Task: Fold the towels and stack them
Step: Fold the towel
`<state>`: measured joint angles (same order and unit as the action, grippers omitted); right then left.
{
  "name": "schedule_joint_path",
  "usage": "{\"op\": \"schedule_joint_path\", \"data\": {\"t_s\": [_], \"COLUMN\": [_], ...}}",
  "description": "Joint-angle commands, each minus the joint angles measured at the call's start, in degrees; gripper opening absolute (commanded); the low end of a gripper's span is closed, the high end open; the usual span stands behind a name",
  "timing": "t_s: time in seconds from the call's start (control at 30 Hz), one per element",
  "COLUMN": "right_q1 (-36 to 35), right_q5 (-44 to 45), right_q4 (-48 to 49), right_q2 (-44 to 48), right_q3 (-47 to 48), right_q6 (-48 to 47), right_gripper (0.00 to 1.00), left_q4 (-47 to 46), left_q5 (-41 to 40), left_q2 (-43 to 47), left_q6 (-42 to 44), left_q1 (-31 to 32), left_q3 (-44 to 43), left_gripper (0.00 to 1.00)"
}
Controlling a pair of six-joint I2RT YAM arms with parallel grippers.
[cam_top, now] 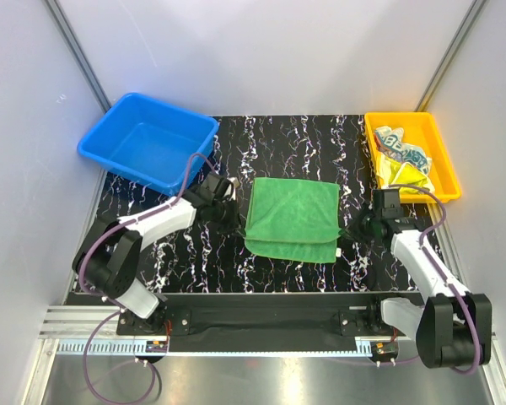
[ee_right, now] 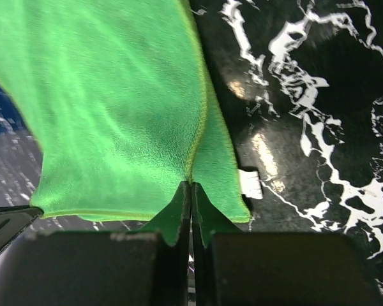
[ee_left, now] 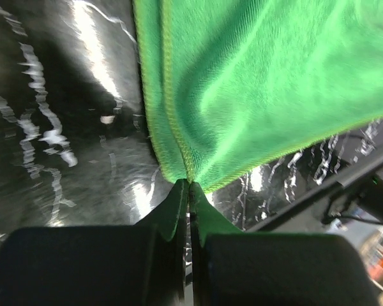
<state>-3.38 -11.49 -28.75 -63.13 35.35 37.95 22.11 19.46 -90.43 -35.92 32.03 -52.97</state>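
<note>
— Black, white-veined tabletop (cam_top: 312, 135) is seen under everything. What is met first from the near edge?

— A metal rail (cam_top: 236, 346) is seen along that edge, and both arm bases are bolted just behind it. Past them the green towel (cam_top: 291, 218) is laid at the middle of the table, with a second layer showing along its near edge.

— How are the fingers held?

— The left gripper (ee_left: 189, 186) is clamped on the towel's left edge, with cloth pinched between closed jaws. The right gripper (ee_right: 191, 185) is clenched likewise on the right edge, and a small white tag (ee_right: 250, 183) is seen just beside it.

— And what is placed farther back?

— A blue bin (cam_top: 148, 139) is set at the far left corner. A yellow bin (cam_top: 445, 173) is set at the far right, with the striped towel (cam_top: 402, 150) and the yellow towel (cam_top: 405, 175) bundled inside. Pale walls are seen closing the table in.
</note>
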Motion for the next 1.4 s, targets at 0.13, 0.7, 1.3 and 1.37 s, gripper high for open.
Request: {"op": "schedule_joint_path", "data": {"t_s": [0.13, 0.7, 1.3, 1.37], "right_q1": [-0.4, -0.4, -0.5, -0.4], "right_q5": [-0.7, -0.3, -2.5, -1.6], "right_q4": [-1.4, 0.0, -8.7, -9.6], "right_q2": [1.7, 4.4, 11.5, 14.1], "right_q3": [-3.7, -7.7, -9.0, -10.1], "right_q6": [1.9, 5.2, 7.2, 8.0], "right_gripper": [0.0, 0.0, 0.0, 0.0], "left_q4": [3.7, -4.6, 2.8, 0.1], "left_q5": [-4.4, 0.9, -4.5, -4.5], "left_q2": [5.5, 3.0, 10.0, 8.9], "left_q6": [1.8, 0.9, 0.9, 0.9], "left_q1": [0.1, 0.5, 3.2, 3.2], "left_q3": [1.5, 8.3, 7.3, 9.5], "left_gripper": [0.0, 0.0, 0.0, 0.0]}}
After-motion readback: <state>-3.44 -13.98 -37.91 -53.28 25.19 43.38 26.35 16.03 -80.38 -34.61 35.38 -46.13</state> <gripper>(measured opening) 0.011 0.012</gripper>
